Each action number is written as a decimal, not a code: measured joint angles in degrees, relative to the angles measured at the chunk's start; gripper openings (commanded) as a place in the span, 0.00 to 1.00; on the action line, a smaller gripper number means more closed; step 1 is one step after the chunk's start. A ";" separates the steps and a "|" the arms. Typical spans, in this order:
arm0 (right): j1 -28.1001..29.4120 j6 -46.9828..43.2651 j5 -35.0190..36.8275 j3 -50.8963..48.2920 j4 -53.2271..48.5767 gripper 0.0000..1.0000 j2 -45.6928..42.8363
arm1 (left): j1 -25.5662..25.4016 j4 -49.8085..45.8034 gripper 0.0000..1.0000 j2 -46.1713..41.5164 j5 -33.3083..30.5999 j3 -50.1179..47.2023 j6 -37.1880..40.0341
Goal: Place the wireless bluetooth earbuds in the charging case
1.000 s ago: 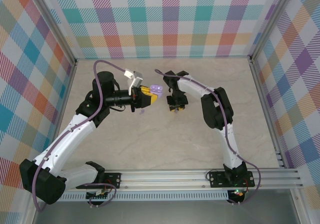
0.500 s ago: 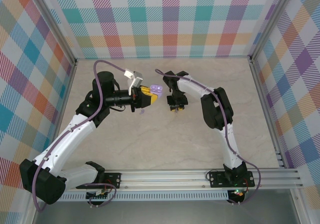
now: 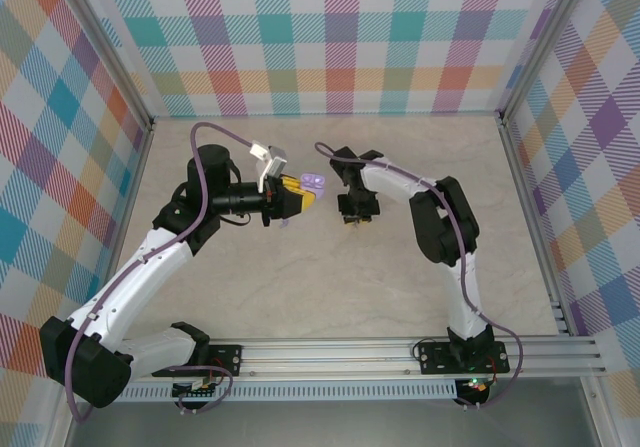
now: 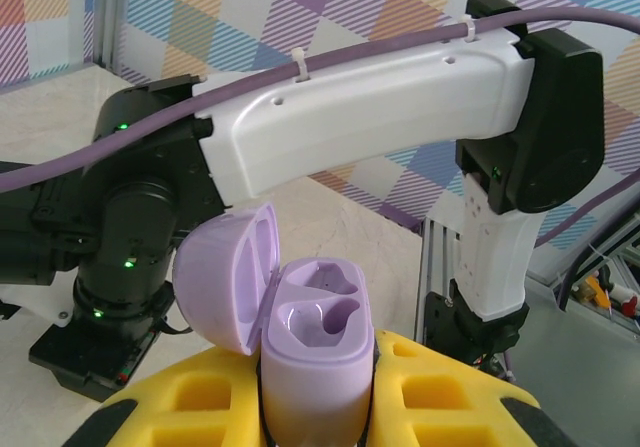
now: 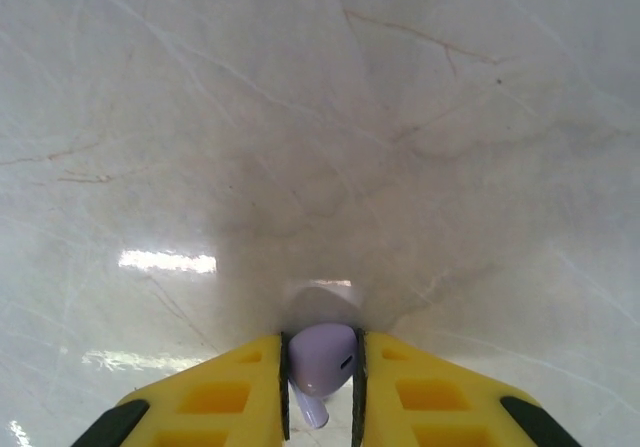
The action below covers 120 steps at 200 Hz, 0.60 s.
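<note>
Lilac case (image 4: 318, 352), lid (image 4: 225, 282) open, clamped in left pincer (image 4: 318, 417), lilac earbud (image 5: 322, 359) gripped by right pincer (image 5: 322, 392) on surface (image 5: 300, 117)

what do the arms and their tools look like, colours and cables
The left arm and right arm have white shells and black joints, each with a purple cable zip-tied on. The left tool and right tool have yellow fingers with rectangular pockets.

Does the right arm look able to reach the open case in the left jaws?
Probably yes. The lilac case, lid open, wells empty, is held in the left jaws close to the right arm, whose jaws pinch an earbud; nothing lies between.
</note>
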 measured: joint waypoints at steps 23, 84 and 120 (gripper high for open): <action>-0.31 0.00 0.15 -1.66 1.42 0.22 -1.49 | 0.00 0.00 0.10 0.00 -0.35 -0.02 0.00; -1.09 0.83 0.39 -10.16 8.94 0.22 -9.40 | 0.00 0.04 0.10 0.00 -2.97 -1.09 -0.09; -1.84 1.16 0.33 -12.68 12.63 0.23 -13.42 | 0.00 0.22 0.11 0.00 -6.93 -1.99 -1.38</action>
